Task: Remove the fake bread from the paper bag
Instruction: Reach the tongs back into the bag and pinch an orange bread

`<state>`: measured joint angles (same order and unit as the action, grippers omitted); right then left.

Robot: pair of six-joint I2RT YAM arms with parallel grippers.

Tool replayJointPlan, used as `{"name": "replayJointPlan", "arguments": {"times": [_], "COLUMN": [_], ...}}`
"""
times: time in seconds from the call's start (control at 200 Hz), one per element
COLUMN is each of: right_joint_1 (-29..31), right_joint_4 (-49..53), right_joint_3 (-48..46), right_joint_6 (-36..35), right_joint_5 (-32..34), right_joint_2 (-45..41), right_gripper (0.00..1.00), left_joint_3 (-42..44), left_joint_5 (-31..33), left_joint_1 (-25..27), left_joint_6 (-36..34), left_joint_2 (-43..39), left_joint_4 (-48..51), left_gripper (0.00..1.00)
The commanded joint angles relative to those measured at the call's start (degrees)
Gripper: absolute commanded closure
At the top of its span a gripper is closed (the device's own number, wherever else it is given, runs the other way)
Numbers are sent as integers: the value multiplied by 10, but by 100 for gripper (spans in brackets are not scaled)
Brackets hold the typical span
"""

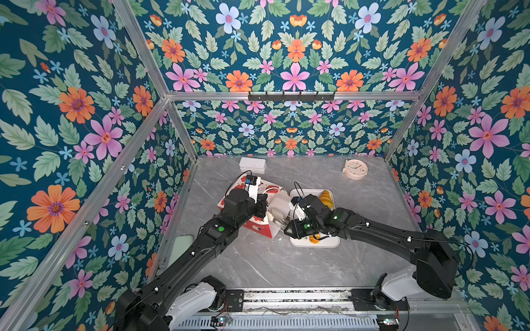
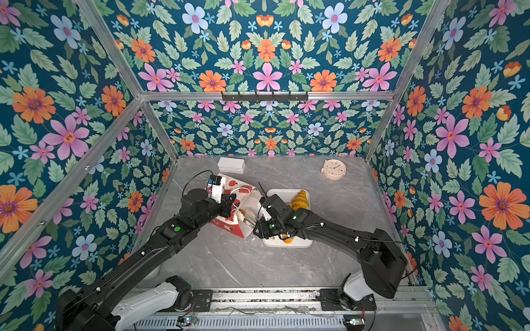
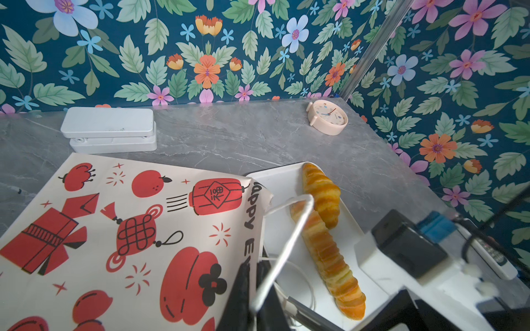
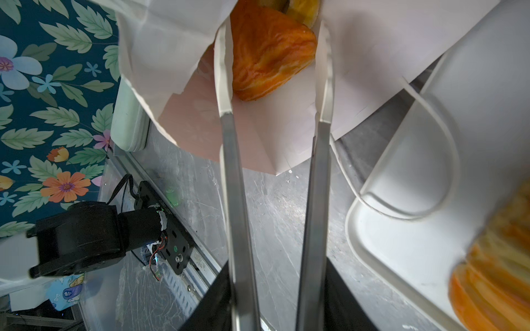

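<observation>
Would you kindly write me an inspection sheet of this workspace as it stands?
Surface: grey veined tabletop.
Job's things: paper bag on its side, mouth toward the white tray; croissants on the tray, another pastry inside the bag.
Clutter: white box and pale clock at the back.
End effectors: left end effector shut on the bag's white cord handle; right end effector open, tips flanking the pastry.
Cables: black lead at the left arm's base.
Surroundings: floral walls, aluminium frame, hook rail.

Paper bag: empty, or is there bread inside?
Not empty. The right wrist view looks into the paper bag, and a brown pastry lies on its white interior, with a yellower piece behind it.
</observation>
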<state>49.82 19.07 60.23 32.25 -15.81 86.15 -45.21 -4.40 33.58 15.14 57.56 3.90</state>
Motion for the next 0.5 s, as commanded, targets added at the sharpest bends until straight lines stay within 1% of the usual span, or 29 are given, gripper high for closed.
{"name": "replayJointPlan", "arguments": {"times": [0.0, 0.255, 0.495], "right_joint_1": [-2, -10, -16], "right_joint_4": [-30, -46, -69], "right_joint_3": [3, 0, 8], "right_joint_6": [-10, -7, -5], "right_joint_5": [-10, -7, -40], "right_joint_2": [13, 32, 68], "right_gripper": [56, 56, 56], "left_joint_3": [2, 7, 13], "left_joint_5": [2, -3, -11], "left_joint_1": [-1, -1, -1], "left_joint_6": [6, 5, 8], "left_joint_2": [-7, -4, -3], "left_joint_4": [-1, -8, -21], "left_gripper": [91, 91, 90]}}
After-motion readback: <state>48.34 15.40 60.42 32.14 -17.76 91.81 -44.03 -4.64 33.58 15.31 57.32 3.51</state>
